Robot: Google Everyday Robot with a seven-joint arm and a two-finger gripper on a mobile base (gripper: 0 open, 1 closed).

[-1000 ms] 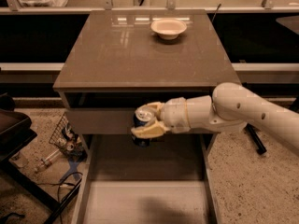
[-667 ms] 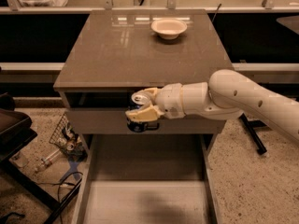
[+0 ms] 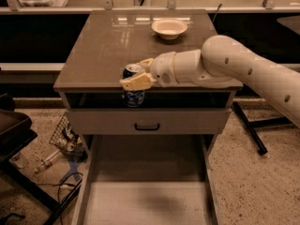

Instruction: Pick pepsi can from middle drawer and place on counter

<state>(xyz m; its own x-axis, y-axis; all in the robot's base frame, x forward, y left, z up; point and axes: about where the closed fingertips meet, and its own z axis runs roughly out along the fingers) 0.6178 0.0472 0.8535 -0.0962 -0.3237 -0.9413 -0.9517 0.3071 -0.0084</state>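
pepsi can (image 3: 133, 93): upright and up in the air, right at the front edge of the tabletop (image 3: 101, 50). The silver top pokes just above the edge, and the blue body hangs below it in front of the dark gap.

hand (image 3: 134, 74): clamped on the can near the top, one pale finger across the front and the other behind. I guess that high side grip is what keeps it upright.

arm (image 3: 248, 64): reaches in from the right, low along the tabletop's front edge.

bowl (image 3: 169, 28): way at the back, well apart from the can, so it's not in the way.

drawer front (image 3: 147, 122): shut, with a dark handle, directly under the can.

middle drawer (image 3: 145, 200): pulled out wide at the bottom, floor bare.

next, imo: the can has to come up a bit more so its base clears the overhang, then move inward and go down. If it goes in too low, the base could clip the lip.
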